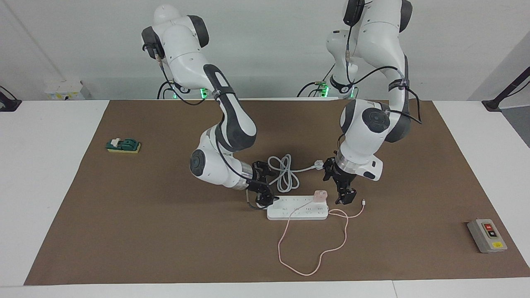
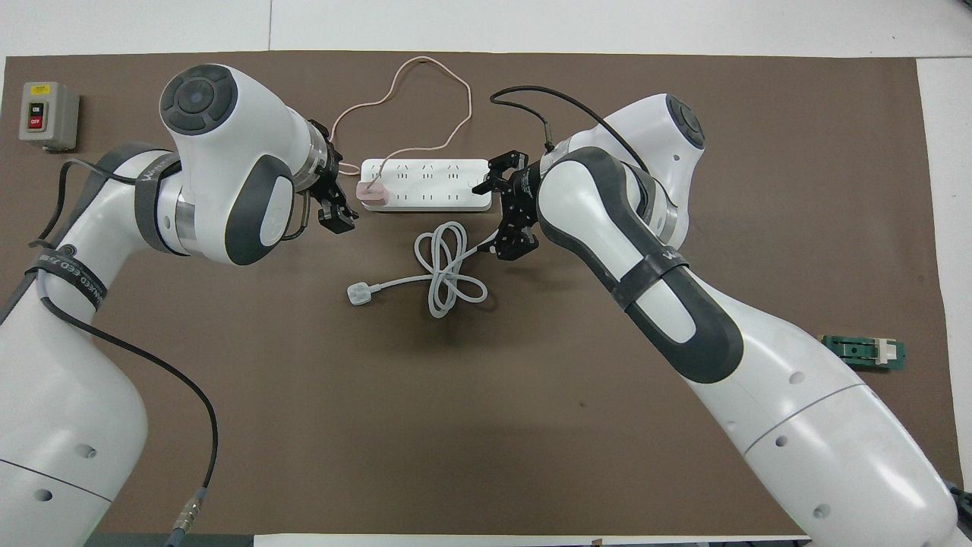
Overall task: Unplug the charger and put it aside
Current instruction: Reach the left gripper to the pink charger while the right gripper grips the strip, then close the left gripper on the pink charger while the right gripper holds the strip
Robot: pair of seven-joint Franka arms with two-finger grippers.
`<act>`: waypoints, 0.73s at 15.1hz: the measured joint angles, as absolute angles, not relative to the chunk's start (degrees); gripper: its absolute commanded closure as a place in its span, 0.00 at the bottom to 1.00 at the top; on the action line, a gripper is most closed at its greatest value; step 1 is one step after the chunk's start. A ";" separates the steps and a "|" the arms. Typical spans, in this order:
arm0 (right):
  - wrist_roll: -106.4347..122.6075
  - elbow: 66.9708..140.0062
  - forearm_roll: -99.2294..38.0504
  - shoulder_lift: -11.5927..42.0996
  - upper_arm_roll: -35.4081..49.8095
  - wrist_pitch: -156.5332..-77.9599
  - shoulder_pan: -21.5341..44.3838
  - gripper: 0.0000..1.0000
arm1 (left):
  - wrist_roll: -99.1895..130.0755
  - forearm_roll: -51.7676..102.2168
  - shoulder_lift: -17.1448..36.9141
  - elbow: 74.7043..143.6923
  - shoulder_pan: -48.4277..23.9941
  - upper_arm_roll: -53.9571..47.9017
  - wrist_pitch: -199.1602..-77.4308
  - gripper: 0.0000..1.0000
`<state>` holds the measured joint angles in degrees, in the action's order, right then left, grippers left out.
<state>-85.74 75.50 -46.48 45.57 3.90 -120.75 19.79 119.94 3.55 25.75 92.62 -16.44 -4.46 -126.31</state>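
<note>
Pink charger (image 1: 320,195), not yet unplugged from the power strip (image 1: 297,211), is being approached by the wide-open left end effector (image 1: 345,198); right end effector (image 1: 265,198), fingers indistinct, is being positioned at the strip's end, seemingly for bracing.

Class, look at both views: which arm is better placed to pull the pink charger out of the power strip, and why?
Left. Its open claw hangs right beside the charger, which is still plugged in. The right claw is at the power strip's other end, likelier to steady it.

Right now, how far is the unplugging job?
Nothing is done yet: the charger sits plugged into the power strip. In hand: the open left end effector is beside the charger, and the right end effector is at the strip's other end. Left: pull it out, set it aside.
</note>
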 measured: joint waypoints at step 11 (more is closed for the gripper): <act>-86.19 61.84 -46.02 54.82 3.78 -120.39 20.42 0.00 | 119.94 1.40 28.50 92.66 -18.18 -4.45 -130.61 0.00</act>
